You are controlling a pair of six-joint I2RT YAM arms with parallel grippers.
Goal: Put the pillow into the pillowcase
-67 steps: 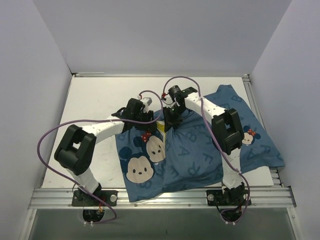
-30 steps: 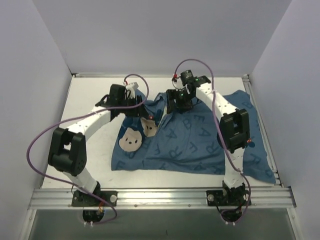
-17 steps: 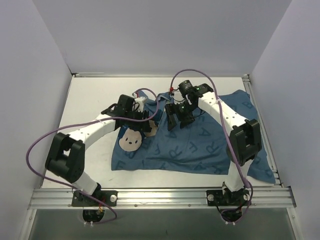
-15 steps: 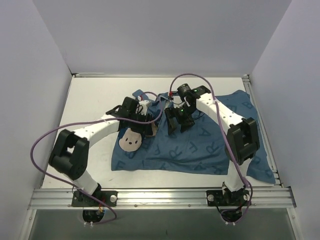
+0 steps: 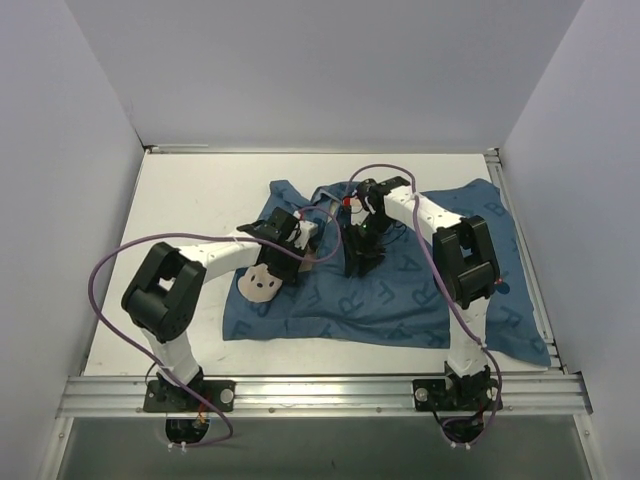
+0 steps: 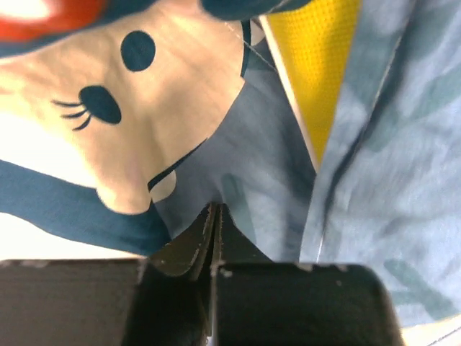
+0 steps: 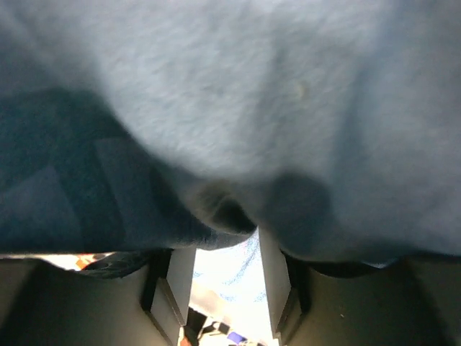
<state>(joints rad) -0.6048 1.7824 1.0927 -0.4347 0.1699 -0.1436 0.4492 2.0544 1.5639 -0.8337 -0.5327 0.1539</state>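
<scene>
Pressed tight together, the left claw (image 6: 215,218) is just over the large blue cloth pillowcase (image 5: 400,300), which is printed with darker blue letters and cartoon mouse faces. I see the cloth lie smooth right at its black tips. The right claw (image 7: 225,244) has its fingers spread. Blue cloth sags over the tips and fills almost all of that wrist camera, so I cannot tell whether either finger touches it. Through the gap I make out only a bright, blurred patch.

The pillow (image 6: 315,65) is nearly all hidden. On the left wrist camera it shows only as a narrow wedge of yellow mesh cloth with a pale edge. It lies between folds of the pillowcase, beyond the left claw and to its right, and is cut off by the top of the picture. From overhead I cannot pick it out for certain, because both claws meet over the far middle part of the pillowcase and cover that spot.

The pillowcase lies wrinkled and mostly flat across the white table top (image 5: 180,200). One cream mouse face (image 5: 262,284) shows just beside the left claw.
</scene>
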